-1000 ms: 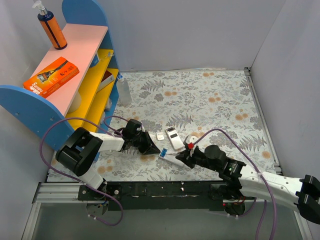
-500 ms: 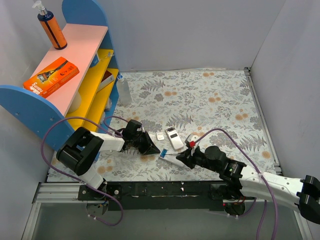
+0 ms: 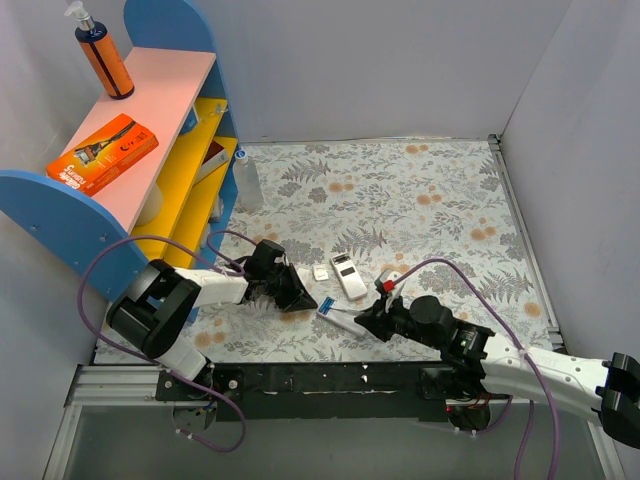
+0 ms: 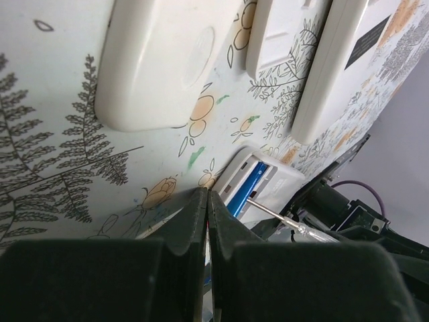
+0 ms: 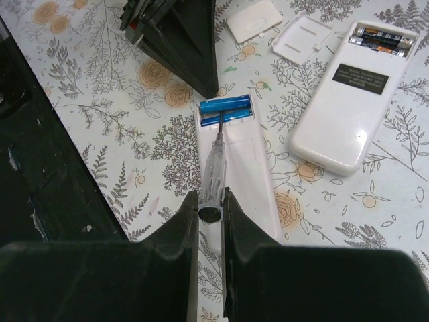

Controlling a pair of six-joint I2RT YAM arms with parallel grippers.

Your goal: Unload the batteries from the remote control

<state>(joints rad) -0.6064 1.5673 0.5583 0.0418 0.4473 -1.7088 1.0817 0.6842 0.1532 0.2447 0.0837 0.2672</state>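
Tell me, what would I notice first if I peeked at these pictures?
The right end effector grips a clear-handled metal screwdriver, its tip at the blue cylindrical batteries in the open end of a slim white plastic remote control, at the front of the flower-patterned table. The shut left end effector points at that same end. A wider white remote lies just beyond, its battery bay also uncovered.

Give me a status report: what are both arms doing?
Left jaws shut, empty, beside remote, battery end. Right jaws shut on screwdriver, tip at blue batteries in remote. Nothing else blocking.
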